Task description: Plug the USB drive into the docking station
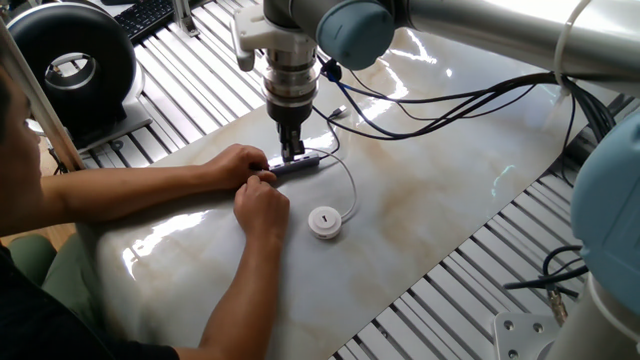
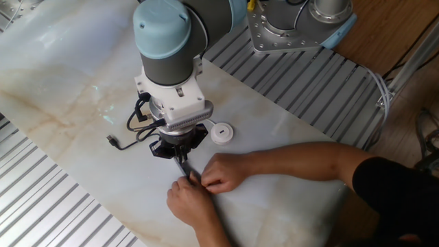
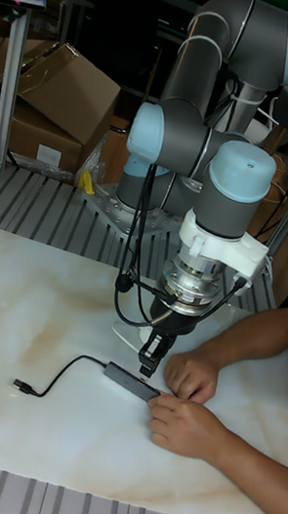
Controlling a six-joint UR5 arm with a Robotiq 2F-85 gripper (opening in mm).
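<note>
Setting: A marble-patterned table (image 1: 440,190) filled the middle of each view, with a grey robot arm reaching down over it and a person seated at the near edge.

Docking station: The slim grey docking station (image 3: 131,382) stood on its long narrow edge on the table, its black cable (image 3: 61,372) trailing away to a loose plug at the far end.

USB drive: The white round USB drive (image 1: 324,221) sat on the table near the docking station but apart from it. Its thin white cable (image 1: 349,184) curved up and back toward the bar.

Gripper: The gripper (image 1: 292,152) pointed straight down directly over the docking station, its tips at or just above the bar's top. The fingers looked drawn close together, but whether they clamped the cable's plug, the bar, or nothing could not be told.

Person's hands: One hand (image 1: 238,164) rested against the end of the docking station, and the other hand (image 1: 262,209) sat just beside it, both apparently steadying the bar.

Done so far: Judging by the layout, the plug end of the white cable had been brought to the docking station, and the arm was lined up over it.

Left to do: The pictures did not show the plug seated in a port, so the insertion itself seemed unfinished or unconfirmed. The gripper would then need to let go and lift clear.
</note>
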